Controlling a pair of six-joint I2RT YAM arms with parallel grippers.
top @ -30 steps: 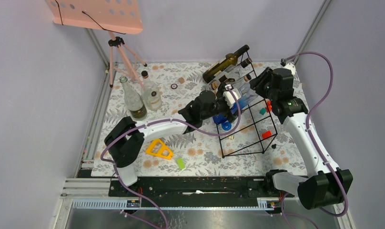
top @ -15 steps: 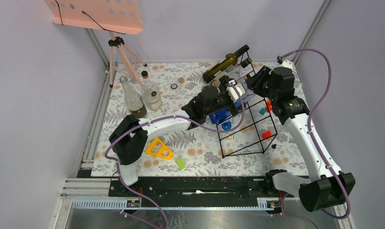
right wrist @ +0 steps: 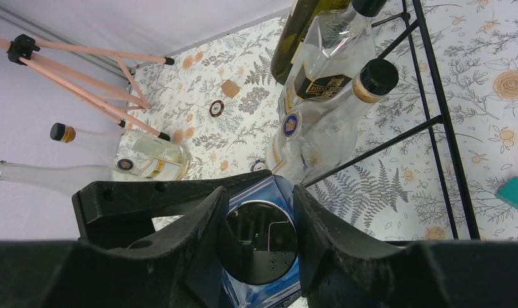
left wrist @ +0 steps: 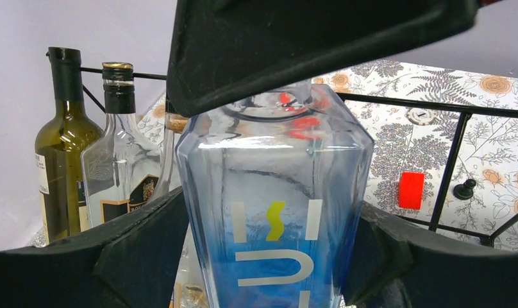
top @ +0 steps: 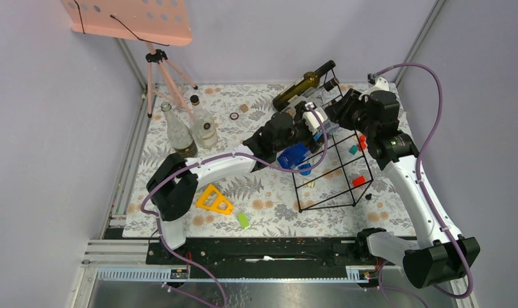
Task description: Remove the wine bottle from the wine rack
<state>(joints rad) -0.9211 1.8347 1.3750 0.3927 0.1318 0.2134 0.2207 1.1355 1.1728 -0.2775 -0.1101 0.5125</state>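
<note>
White-yellow logo strokes on blue bottle (left wrist: 275, 212); "ROYAL" on black label (right wrist: 325, 85) of clear bottle (right wrist: 336, 125)

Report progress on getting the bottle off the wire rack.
Done: the right gripper grips the blue-tinted glass bottle at its neck, the left gripper is closing on its body. In hand: it is tilted at the left edge of the wine rack, not clearly free. Left: clearing the wires and setting it down.
</note>
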